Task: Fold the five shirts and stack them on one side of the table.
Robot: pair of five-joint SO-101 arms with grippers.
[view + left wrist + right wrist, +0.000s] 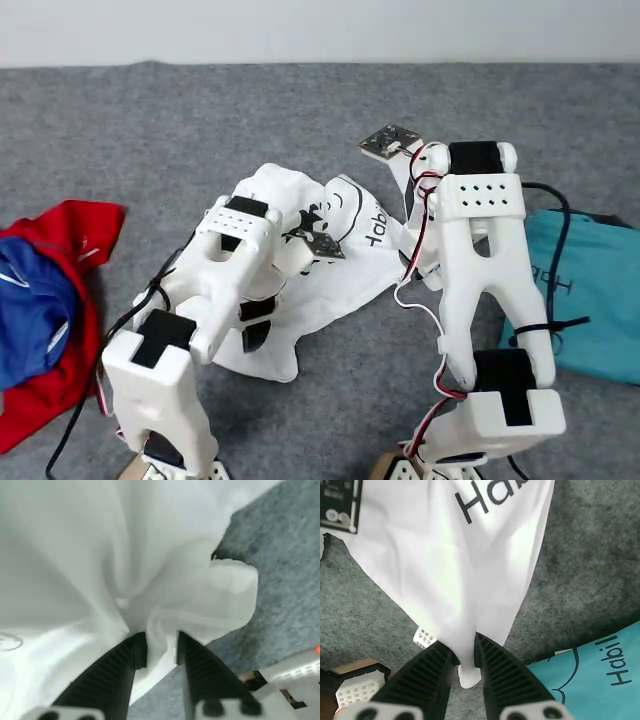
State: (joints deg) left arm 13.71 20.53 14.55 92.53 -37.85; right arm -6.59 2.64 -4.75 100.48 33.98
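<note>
White shirt (340, 285) in right gripper

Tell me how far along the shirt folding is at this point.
Done: the teal shirt, which lies folded. In hand: the white shirt, bunched mid-table, with the left pincer closing on a part of it and the right pincer shut on another. Left: that fold, plus the red shirt and blue shirt heaped together at one side, then stacking.
</note>
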